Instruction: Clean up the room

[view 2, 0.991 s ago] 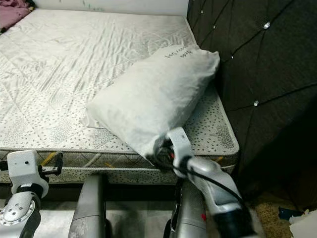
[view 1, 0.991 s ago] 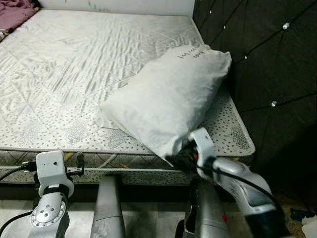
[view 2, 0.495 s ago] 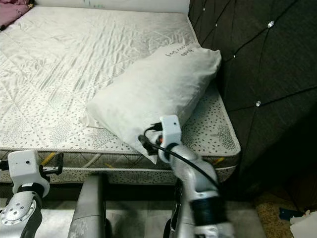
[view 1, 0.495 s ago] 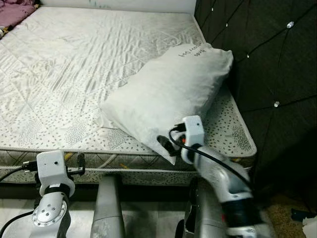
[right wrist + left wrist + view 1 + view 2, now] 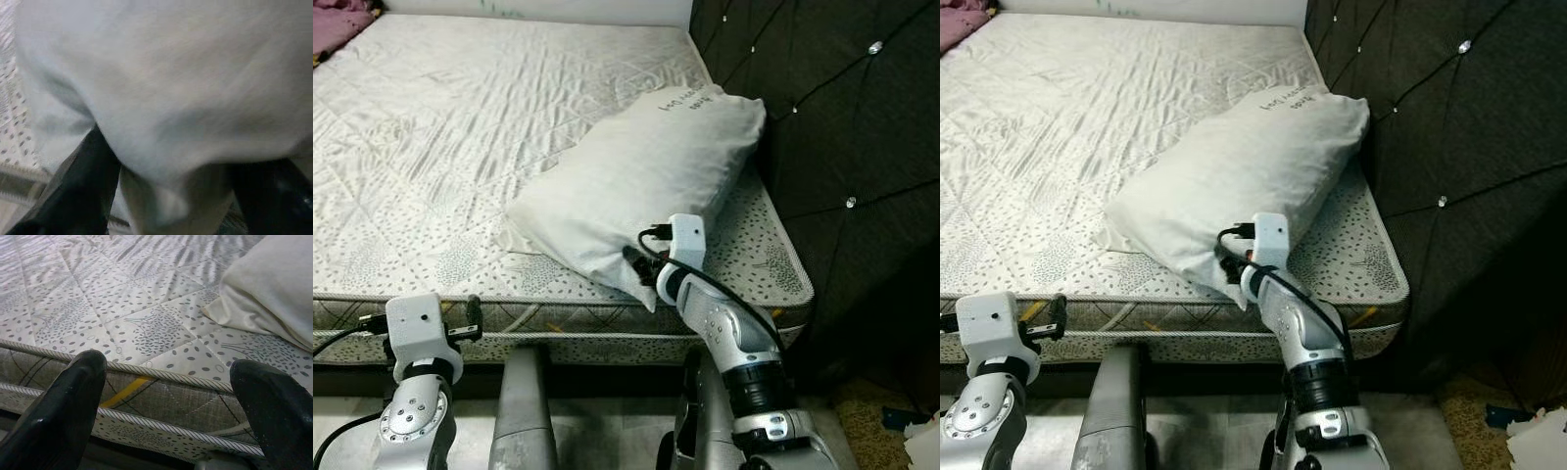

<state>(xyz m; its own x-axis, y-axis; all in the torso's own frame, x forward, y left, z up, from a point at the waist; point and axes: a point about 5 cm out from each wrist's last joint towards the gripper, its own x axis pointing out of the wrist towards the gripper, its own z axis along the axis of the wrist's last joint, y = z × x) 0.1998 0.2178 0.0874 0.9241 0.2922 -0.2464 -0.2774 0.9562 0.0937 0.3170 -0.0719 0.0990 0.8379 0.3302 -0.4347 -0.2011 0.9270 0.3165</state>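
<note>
A large white pillow (image 5: 646, 176) lies slanted on the right side of the bare mattress (image 5: 440, 127), its far end against the headboard. My right gripper (image 5: 636, 269) is at the pillow's near corner, by the mattress edge. In the right wrist view its black fingers (image 5: 83, 191) stand apart on either side of the pillow (image 5: 171, 88), whose fabric bulges between them. My left gripper (image 5: 168, 364) is open and holds nothing, low in front of the mattress's front edge.
A dark tufted headboard (image 5: 832, 117) rises along the bed's right side. A purple cloth (image 5: 333, 20) lies at the bed's far left corner. White paper (image 5: 925, 441) lies on the floor at the lower right. The mattress's piped front edge (image 5: 161, 374) runs close before my left gripper.
My right arm has shifted a little leftward at the pillow's near corner. The pillow and the left arm have stayed put.
</note>
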